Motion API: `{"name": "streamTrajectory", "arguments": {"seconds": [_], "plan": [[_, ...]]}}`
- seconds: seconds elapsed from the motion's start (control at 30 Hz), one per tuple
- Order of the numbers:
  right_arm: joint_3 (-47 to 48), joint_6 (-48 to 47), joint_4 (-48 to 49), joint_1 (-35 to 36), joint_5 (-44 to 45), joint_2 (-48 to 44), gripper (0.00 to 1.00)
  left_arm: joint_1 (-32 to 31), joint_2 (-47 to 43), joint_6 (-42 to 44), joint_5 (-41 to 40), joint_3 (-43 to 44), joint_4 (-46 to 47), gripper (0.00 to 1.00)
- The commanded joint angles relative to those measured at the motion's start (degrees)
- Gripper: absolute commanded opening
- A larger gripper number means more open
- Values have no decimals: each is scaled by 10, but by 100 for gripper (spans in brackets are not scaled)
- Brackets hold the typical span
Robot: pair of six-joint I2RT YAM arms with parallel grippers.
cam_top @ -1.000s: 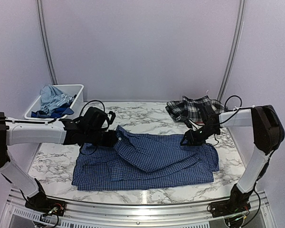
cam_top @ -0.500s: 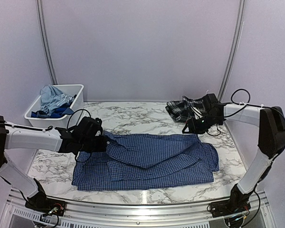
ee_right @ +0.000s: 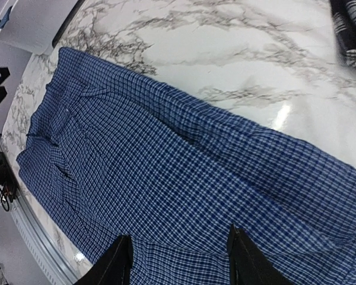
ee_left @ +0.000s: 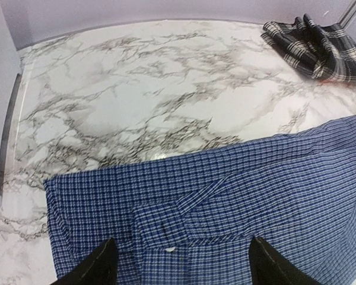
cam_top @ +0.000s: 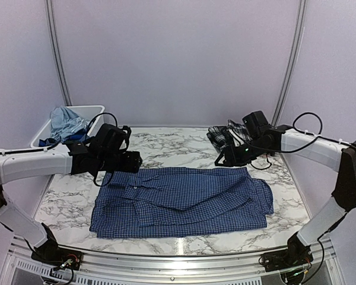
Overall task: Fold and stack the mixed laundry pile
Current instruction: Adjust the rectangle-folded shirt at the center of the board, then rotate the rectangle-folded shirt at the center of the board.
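Navy check shirt [cam_top: 181, 202] lay flat mid-table [cam_top: 178, 138], back edge now folded over; 1st fold looked done. Plaid piece [cam_top: 230, 135] sat back right. Left gripper [cam_top: 133, 161] had just let go, jaws apart, empty. Right gripper [cam_top: 225, 159] likewise empty, pulled back.

Overhead view faces the table [cam_top: 178, 145]; both wrist views share the shirt [cam_top: 184, 202].
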Motion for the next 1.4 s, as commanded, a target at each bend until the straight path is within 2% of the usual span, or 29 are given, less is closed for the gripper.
{"name": "streamTrajectory", "arguments": {"seconds": [0.0,0.13,0.27,0.47,0.63,0.77,0.9,1.03,1.13,1.2,1.37], "plan": [[-5,57,43,43,0,42,50,4,63,58,53,55,-27,75],[-28,67,58,64,5,76,50,4,154,70,70,107,-35,73],[-68,67,72,71,14,97,49,4,227,69,116,156,-49,63],[-104,68,95,71,25,122,49,4,271,45,110,123,-88,55],[-52,48,102,72,34,219,47,16,223,-18,82,15,-99,48],[74,34,87,89,29,304,46,23,164,-79,69,-73,-109,43],[240,17,30,105,44,380,46,21,82,-131,88,-137,-109,44],[340,11,-10,105,66,383,47,21,-9,-134,97,-141,-96,52],[339,10,-21,105,64,339,49,22,-55,-117,65,-110,-121,56],[299,16,-21,106,60,301,49,27,-61,-100,48,-87,-140,59],[158,54,9,109,39,210,49,30,2,-51,53,-32,-148,58]]}}
